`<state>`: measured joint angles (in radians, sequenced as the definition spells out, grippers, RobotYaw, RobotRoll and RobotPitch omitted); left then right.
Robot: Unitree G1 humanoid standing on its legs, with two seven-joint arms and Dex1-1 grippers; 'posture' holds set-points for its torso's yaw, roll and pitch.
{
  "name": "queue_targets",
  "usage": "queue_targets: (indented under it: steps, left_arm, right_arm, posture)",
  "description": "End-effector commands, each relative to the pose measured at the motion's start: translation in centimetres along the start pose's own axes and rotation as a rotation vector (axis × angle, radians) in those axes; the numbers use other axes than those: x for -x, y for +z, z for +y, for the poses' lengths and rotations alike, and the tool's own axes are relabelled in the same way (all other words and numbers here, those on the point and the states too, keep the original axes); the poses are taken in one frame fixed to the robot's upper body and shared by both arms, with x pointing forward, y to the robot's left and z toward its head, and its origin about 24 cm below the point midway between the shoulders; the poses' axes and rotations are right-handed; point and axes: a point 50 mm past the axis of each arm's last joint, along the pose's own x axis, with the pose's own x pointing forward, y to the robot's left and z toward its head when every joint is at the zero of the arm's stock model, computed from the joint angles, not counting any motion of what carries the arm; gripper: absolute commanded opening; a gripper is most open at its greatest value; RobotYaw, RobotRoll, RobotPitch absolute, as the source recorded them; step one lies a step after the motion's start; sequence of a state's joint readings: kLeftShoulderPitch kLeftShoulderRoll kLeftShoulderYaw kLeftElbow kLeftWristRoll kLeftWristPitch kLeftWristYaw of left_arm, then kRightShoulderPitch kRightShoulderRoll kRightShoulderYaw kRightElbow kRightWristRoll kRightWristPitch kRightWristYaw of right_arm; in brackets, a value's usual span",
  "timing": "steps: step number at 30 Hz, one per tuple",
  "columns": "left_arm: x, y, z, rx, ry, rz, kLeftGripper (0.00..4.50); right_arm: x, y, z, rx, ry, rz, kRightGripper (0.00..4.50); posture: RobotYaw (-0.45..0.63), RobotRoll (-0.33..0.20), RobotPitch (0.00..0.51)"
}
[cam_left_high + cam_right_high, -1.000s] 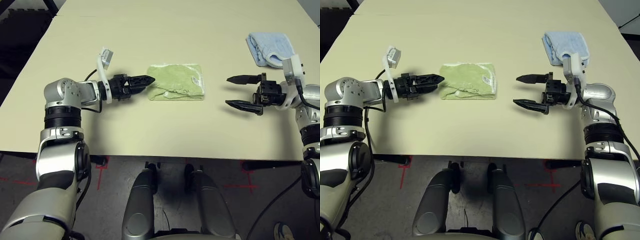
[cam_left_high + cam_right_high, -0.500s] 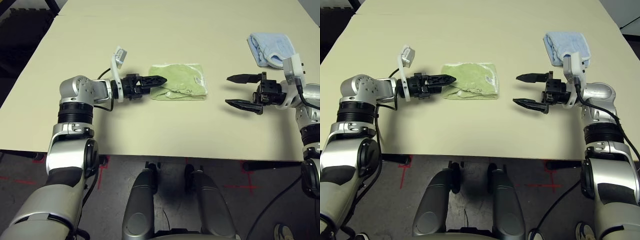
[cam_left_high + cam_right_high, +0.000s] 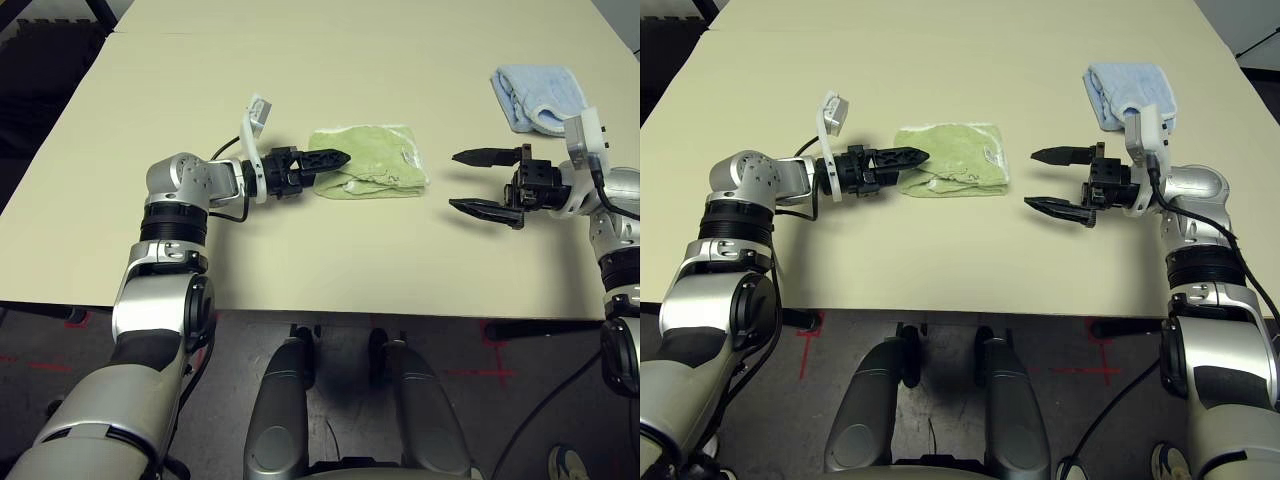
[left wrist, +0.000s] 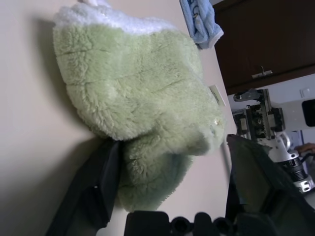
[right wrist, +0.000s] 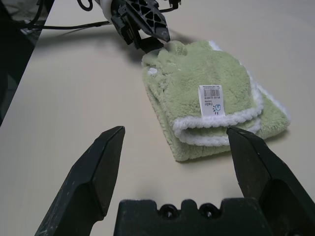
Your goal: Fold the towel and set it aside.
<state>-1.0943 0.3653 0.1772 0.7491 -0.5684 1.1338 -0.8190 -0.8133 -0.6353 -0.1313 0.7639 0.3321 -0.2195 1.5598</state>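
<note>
Left end effector [image 3: 335,158] fingers apart astride the folded towel's [image 3: 378,170] left edge, right end effector [image 3: 472,181] wide apart over bare table [image 3: 300,70].

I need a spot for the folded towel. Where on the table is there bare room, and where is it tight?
The beige table is bare along its far stretch beyond the folded light green terry towel, and along the near edge below it. It is tight around the towel, where the left hand reaches its edge, and by the right hand near the light blue folded cloth.
</note>
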Motion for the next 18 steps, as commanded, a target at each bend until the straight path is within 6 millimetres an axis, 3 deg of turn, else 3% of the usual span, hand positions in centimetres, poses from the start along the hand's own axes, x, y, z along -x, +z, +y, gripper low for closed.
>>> queue_targets:
  steps: [1,8,9,18]
  left_arm:
    - [-0.26,-0.19,0.40,0.000,0.033,0.017,2.86]
    - [-0.24,-0.18,0.83,0.008,0.061,0.011,0.17]
    - [-0.24,-0.15,0.84,0.010,0.061,0.009,0.02]
    - [0.37,0.65,1.10,0.006,0.084,-0.050,0.02]
  right_arm:
    - [0.02,0.05,0.05,0.015,0.009,0.011,4.50]
    - [0.11,0.04,0.01,0.016,0.006,0.016,4.50]
    - [0.12,0.04,0.00,0.016,0.005,0.017,4.50]
    - [0.23,-0.03,-0.03,0.018,-0.003,0.023,4.50]
  posture:
    - [0.00,0.000,0.239]
    - [0.00,0.000,0.240]
    - [0.00,0.000,0.241]
    - [0.01,0.000,0.239]
